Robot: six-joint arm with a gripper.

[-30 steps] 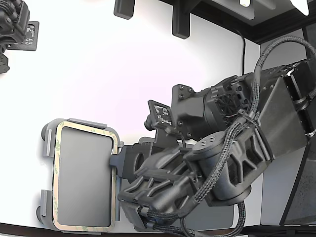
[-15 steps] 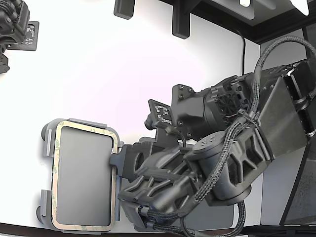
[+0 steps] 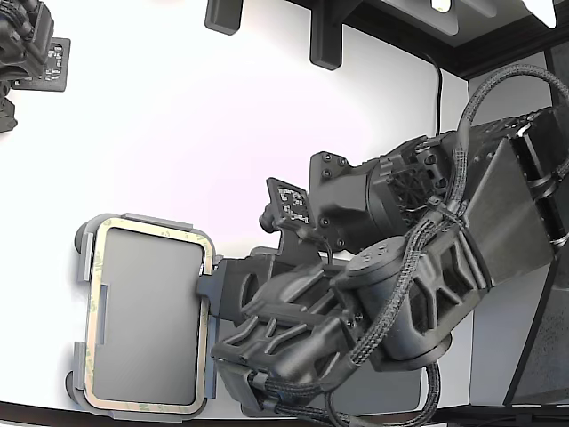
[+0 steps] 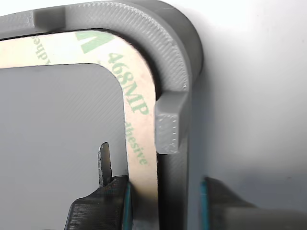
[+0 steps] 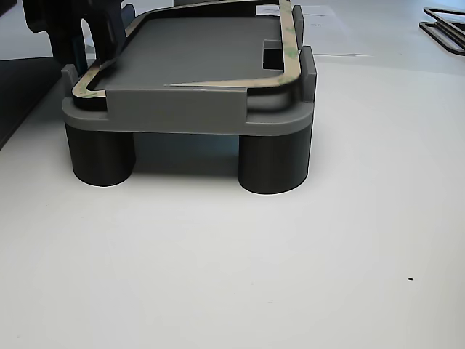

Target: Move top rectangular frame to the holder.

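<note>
I see the gripper point(image 4: 163, 201) open around one side of the top rectangular frame point(image 4: 139, 120), which seats inside the holder point(image 4: 175, 62); one end rides high.

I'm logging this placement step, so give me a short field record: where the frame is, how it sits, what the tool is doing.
frame: tan adhesive frame lying on the grey holder, inside its raised edge tabs
seating: not flat; the other view shows one side lifted
printing: "468MP" on frame
tool: tool straddles one long side of the frame, fingers either side
holder support: dark round feet
surface: white table
</note>
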